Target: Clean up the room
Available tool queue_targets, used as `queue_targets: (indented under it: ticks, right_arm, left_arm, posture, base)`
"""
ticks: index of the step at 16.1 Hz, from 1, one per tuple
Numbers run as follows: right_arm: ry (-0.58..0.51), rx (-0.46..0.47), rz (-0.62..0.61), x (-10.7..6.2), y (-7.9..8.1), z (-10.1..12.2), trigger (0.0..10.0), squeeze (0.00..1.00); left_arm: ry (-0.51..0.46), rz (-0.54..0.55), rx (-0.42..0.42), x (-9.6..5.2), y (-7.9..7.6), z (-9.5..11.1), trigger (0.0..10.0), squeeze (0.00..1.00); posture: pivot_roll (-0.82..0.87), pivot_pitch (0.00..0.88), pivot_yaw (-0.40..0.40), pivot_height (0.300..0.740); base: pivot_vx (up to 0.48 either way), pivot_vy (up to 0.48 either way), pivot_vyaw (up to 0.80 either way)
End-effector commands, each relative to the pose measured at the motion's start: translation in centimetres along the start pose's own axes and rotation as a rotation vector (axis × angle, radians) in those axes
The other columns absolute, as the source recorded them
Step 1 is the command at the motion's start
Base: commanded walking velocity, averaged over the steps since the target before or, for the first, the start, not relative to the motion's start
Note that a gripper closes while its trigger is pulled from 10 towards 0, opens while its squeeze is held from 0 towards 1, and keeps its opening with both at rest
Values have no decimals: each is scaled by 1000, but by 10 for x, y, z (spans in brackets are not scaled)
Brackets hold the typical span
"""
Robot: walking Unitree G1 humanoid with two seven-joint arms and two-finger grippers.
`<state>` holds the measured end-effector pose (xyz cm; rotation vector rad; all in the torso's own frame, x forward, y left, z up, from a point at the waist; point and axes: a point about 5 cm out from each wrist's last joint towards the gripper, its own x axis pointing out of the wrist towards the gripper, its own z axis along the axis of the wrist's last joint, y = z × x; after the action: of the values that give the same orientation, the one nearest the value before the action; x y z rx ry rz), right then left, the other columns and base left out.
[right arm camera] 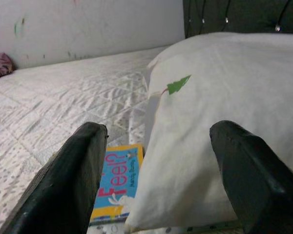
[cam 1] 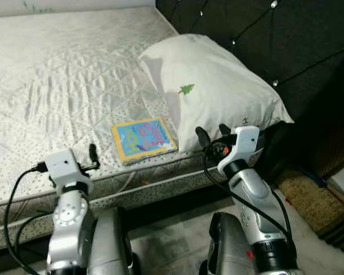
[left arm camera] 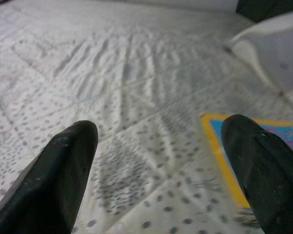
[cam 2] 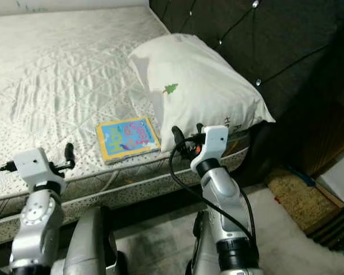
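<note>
Colourful children's book (cam 1: 143, 139) flat near bed (cam 1: 57, 103) edge, touching white pillow (cam 1: 218, 91); left tool (cam 1: 93, 158) and right tool (cam 1: 211, 136) both spread, empty, raised near it; risk of snagging pillow or pushing book off.

A bedroom: quilted mattress (cam 1: 57, 86), pillow (cam 1: 218, 86), tufted headboard (cam 1: 275, 40).

A dark tufted headboard (cam 1: 264, 40) with shiny buttons stands at the head of the bed. Beside the bed, a brown woven mat (cam 1: 309, 200) lies on the floor, touching a pale rug (cam 2: 298, 246).
</note>
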<state>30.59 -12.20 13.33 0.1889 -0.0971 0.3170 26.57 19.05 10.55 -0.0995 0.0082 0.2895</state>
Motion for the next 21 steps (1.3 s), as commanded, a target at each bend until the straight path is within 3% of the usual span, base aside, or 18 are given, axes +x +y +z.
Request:
queue_targets:
  ticks: [1,5,10,15,21]
  right_arm:
    - [-1,10,-16,0,-2,-2,10000,0]
    - [17,34,-54,-8,-2,-15,10000,0]
    - [-3,30,-46,-2,0,-13,10000,0]
    - [-7,8,-64,-5,-9,-14,10000,0]
    - [31,24,-96,-22,-13,-24,10000,0]
  left_arm:
    - [-28,-29,13,-5,-6,7,10000,0]
    - [3,-49,43,-20,-5,-3,10000,0]
    - [23,-84,63,-13,-15,-8,10000,0]
    - [17,-155,98,-12,-24,-13,10000,0]
    - [25,-209,150,-24,-25,-20,10000,0]
  posture:
    - [-1,0,-7,563]
    - [-6,0,8,618]
    - [-18,0,20,673]
    - [-23,0,20,738]
    - [-33,0,15,740]
  base:
    - [0,0,0]
    - [0,0,0]
    - [0,0,0]
    - [0,0,0]
    - [0,0,0]
